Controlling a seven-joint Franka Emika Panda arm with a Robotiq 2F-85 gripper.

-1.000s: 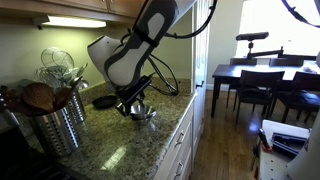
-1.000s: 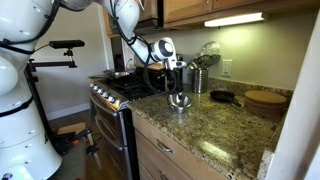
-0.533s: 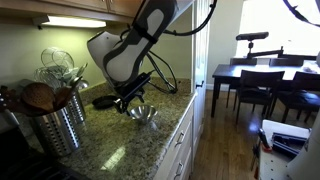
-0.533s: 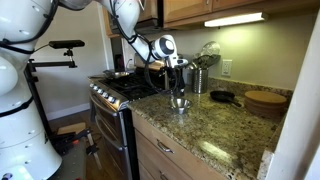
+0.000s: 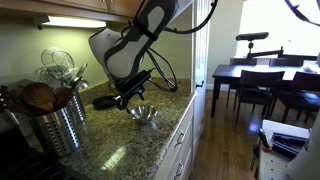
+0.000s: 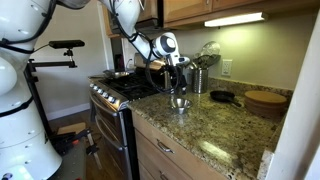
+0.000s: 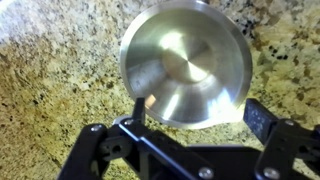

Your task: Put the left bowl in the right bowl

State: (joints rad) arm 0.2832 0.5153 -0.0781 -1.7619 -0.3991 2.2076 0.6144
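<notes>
A small shiny steel bowl (image 5: pixel 143 114) stands on the granite counter near its front edge; it also shows in the other exterior view (image 6: pixel 180 102). In the wrist view the bowl (image 7: pixel 185 62) fills the upper middle, and I see only one bowl shape. I cannot tell whether a second bowl is nested in it. My gripper (image 7: pixel 200 112) is open and empty, its fingers spread wider than the bowl's near rim. In both exterior views the gripper (image 5: pixel 130 98) (image 6: pixel 178 85) hangs just above the bowl, clear of it.
A tall ribbed steel canister (image 5: pixel 50 125) with utensils and whisks stands at the counter's near end. A black pan (image 6: pixel 222 97) and a round wooden board (image 6: pixel 265 100) lie further along. A stove (image 6: pixel 125 88) adjoins the counter. A dining table with chairs (image 5: pixel 260 80) stands beyond.
My gripper has risen from around the bowl to just above it. The bowl stays on the counter.
</notes>
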